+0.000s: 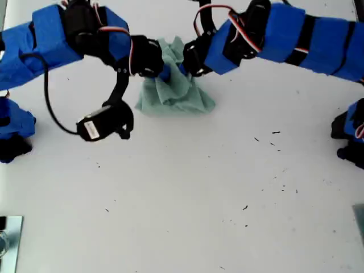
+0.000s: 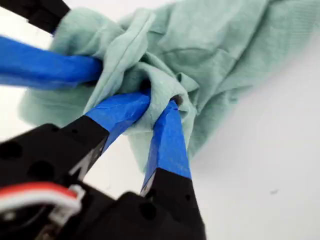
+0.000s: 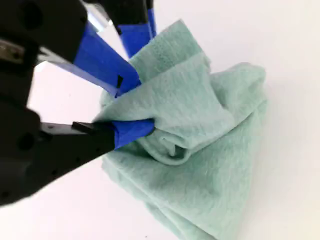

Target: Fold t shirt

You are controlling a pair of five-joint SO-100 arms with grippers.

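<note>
Together, my first tool (image 2: 161,102) and my second tool (image 3: 131,102) clamp bunched t shirt (image 1: 177,91), bare table (image 1: 227,199) around.

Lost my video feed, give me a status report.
My first gripper and my second gripper both shut on the t shirt. It's bunched in a heap, unfolded. Nothing in the way.

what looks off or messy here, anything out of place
The t shirt is not flat: it sits bunched in a crumpled heap near the top middle of the exterior view, pinched between my first tool and my second tool. Small dark specks dot the white table.
</note>
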